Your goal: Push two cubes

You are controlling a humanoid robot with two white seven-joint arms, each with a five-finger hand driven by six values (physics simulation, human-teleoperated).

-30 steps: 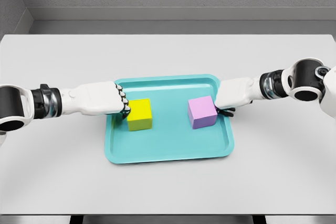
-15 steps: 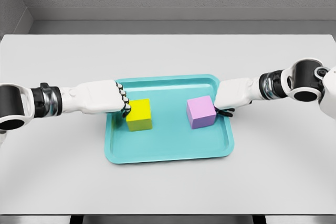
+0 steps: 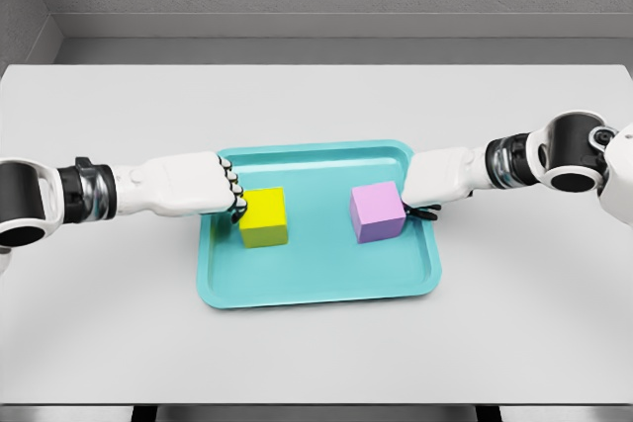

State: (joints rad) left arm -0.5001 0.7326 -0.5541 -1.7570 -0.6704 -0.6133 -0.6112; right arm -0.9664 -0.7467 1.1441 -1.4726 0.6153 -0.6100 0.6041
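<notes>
On a grey table (image 3: 119, 313), a teal tray (image 3: 321, 289) holds a yellow cube (image 3: 264, 217) and a purple cube (image 3: 377, 212), each touched by a curled, empty-fingered left hand (image 3: 193, 185) and right hand (image 3: 442, 178); both cubes are judged light, rigid and best pushed flat on outer faces.

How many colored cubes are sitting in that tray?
2. The yellow cube sits in the left half of the teal tray, against the left hand. The purple cube sits in the right half, against the right hand. Nothing appears hidden.
</notes>
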